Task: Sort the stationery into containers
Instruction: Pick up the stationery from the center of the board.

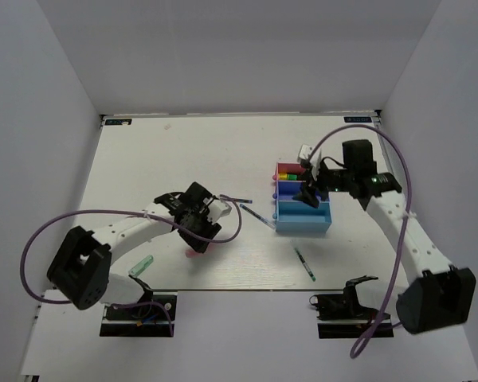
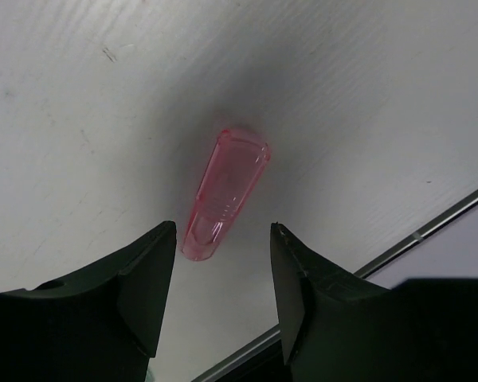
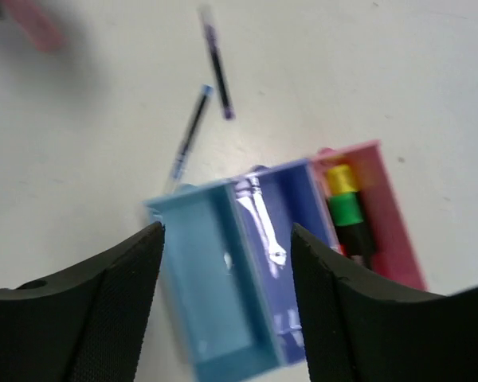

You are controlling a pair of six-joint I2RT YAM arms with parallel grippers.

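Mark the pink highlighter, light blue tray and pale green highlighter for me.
pink highlighter (image 2: 223,191), left wrist view, mid barrel.
light blue tray (image 3: 211,278), right wrist view, bare floor.
pale green highlighter (image 1: 141,265), top view, mid body.

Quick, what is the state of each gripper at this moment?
Left gripper: open, jaws either side of the pink highlighter, not gripping it.
Right gripper: open, empty, over the trays.

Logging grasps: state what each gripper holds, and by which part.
Nothing is held. The left gripper is open, its fingers either side of the pink highlighter, not clamped. The right gripper hangs open and empty over the containers.
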